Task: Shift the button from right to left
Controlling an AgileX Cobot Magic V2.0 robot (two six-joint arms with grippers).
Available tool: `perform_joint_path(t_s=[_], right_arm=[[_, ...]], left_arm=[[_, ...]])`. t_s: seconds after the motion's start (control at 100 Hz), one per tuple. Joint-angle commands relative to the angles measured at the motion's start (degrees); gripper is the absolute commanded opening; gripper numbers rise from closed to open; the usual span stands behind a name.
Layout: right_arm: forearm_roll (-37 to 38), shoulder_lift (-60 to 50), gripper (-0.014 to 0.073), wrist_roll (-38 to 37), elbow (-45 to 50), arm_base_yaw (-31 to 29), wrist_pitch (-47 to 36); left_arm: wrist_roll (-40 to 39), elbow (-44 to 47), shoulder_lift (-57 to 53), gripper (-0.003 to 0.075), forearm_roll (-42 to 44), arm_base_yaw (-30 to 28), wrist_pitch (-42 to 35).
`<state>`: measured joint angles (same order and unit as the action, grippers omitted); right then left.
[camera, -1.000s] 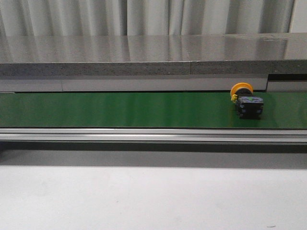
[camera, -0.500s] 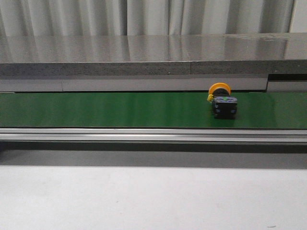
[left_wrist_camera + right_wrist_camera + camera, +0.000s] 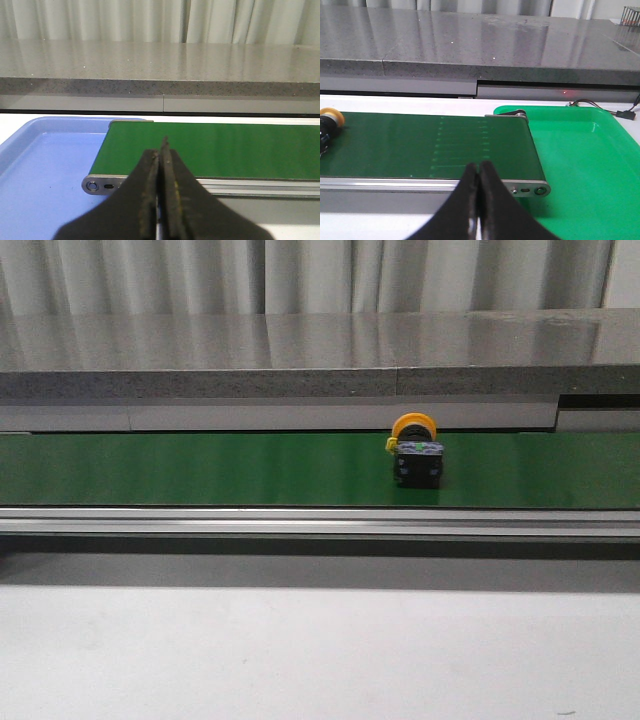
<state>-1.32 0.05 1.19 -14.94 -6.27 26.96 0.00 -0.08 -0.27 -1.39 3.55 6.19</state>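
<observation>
The orange-capped black push-button sits on the green conveyor belt, right of centre. Left gripper and right gripper are both pinched closed, holding nothing.

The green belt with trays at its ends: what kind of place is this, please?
Probably a small conveyor test cell in a lab or workshop. A green belt carries one industrial button; a blue tray sits at one end, a green tray at the other, with a long grey stone-like counter behind.
</observation>
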Motion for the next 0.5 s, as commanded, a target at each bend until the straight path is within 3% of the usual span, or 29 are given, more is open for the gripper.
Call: perform_joint_path(t_s=[0.0, 0.49], right_arm=[[0.6, 0.7, -0.0067, 0.0, -1.3, 0.2, -5.1], [0.6, 0.7, -0.0067, 0.0, -1.3, 0.2, -5.1]], left_arm=[[0.0, 2.5, -1.8, -0.0020, -0.3, 0.0, -6.2], [0.0, 0.8, -1.8, -0.0020, -0.6, 0.0, -6.2]])
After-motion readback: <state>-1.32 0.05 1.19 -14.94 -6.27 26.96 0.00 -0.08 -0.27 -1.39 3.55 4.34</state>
